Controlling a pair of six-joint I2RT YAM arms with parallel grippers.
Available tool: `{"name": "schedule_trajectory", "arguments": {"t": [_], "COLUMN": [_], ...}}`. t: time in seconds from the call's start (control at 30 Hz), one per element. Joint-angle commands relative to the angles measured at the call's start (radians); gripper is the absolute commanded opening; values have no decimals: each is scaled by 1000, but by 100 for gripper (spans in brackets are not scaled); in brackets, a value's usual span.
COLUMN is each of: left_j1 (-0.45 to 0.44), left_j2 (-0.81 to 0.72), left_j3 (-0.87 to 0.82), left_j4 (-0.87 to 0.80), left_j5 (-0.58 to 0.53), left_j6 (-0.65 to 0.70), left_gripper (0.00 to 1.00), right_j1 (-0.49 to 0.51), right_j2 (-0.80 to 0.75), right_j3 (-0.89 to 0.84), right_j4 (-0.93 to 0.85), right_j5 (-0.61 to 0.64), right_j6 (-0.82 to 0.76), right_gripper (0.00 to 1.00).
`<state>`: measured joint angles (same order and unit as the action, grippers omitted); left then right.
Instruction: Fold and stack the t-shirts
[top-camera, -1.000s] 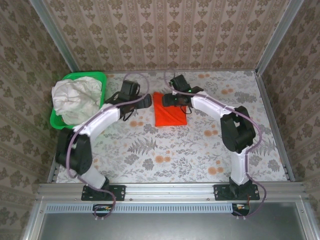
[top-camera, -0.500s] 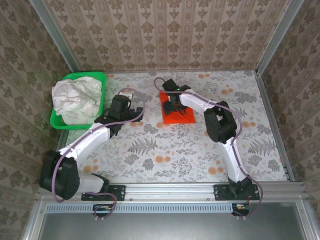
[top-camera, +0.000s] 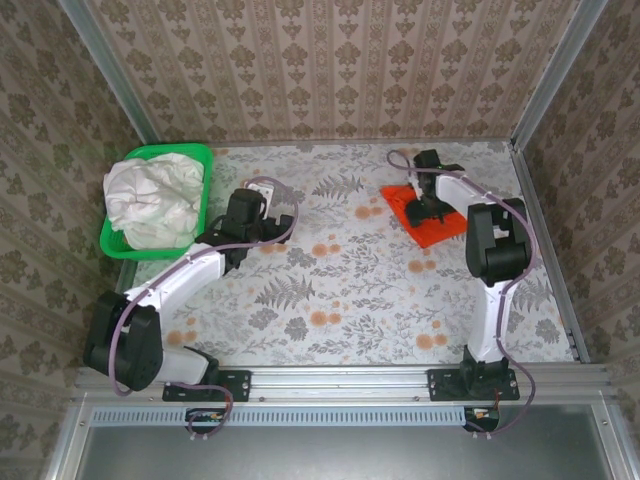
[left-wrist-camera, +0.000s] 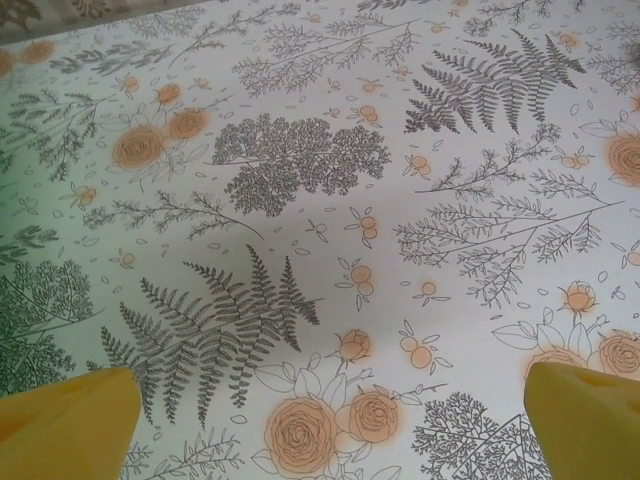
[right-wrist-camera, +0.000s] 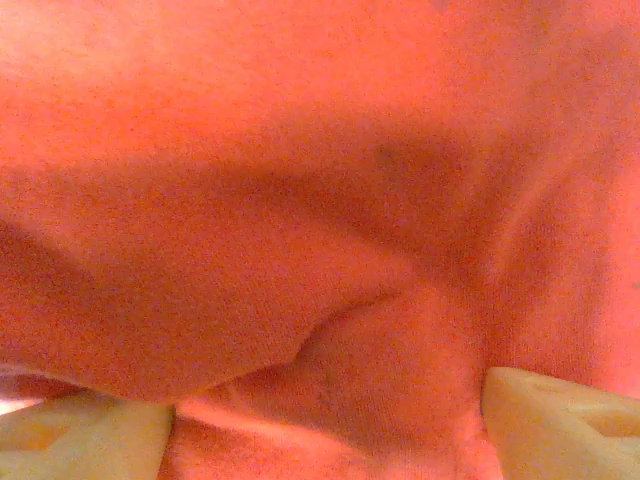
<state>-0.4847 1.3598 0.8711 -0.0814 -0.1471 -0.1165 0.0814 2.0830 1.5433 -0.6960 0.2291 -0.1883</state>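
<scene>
Surface: we see a flat table (top-camera: 340, 290) covered by a pale printed cloth of grey ferns and orange roses. The left wrist view shows that print (left-wrist-camera: 300, 160) close up.
Room: papered walls (top-camera: 330, 70) with a brown damask pattern close in the far side and both flanks. A silver metal rail (top-camera: 340, 380) runs along the near edge.
Count: we count two t-shirts, one bright orange-red cloth t-shirt (top-camera: 432, 232) and one white cloth t-shirt (top-camera: 150, 200). There is one green plastic basket (top-camera: 170, 150). There are two grippers, the left gripper (top-camera: 283, 225) and the right gripper (top-camera: 432, 208).
Orange-red shirt: it lies folded into a flat, skewed rectangle on the far right of the table, well apart from the basket.
White shirt: it sits crumpled in a heap inside the basket, at the table's far left corner.
Left hand: it hangs over bare table left of centre, near the basket. In its wrist view (left-wrist-camera: 325, 420) the yellow fingertips (left-wrist-camera: 60, 425) stand wide apart with nothing between them.
Right hand: it rests on top of the orange-red shirt. In its wrist view (right-wrist-camera: 325, 425) the pale fingertips (right-wrist-camera: 80, 435) stand wide apart. A raised fold of the red cloth (right-wrist-camera: 300, 200) lies between them, and we see neither finger pinching it.
</scene>
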Motion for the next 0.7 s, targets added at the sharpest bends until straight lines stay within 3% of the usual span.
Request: {"name": "schedule_trajectory", "arguments": {"t": [0.0,0.27,0.43,0.6,0.67], "left_j1": [-1,12,12,13,14], "left_j2": [4,7,2,-3,-3], "left_j3": [32,15,8,-1,-1], "left_j4": [37,46,45,62,69], "left_j5": [7,-6,-8,-12,-12], "left_j6": [52,30,23,20,25], "left_gripper": [100,100,100,100,100], "right_j1": [-68,-108,-85,-20,-3], "right_j2": [-3,5,-91,-92,-36], "right_j3": [-59,26,41,55,106], "right_j4": [-29,-117,-80,13,-13], "right_j5": [91,28,-102,-73,-63], "right_j6": [-6,173,164,131,122], "right_gripper": [80,75,82,87,82]}}
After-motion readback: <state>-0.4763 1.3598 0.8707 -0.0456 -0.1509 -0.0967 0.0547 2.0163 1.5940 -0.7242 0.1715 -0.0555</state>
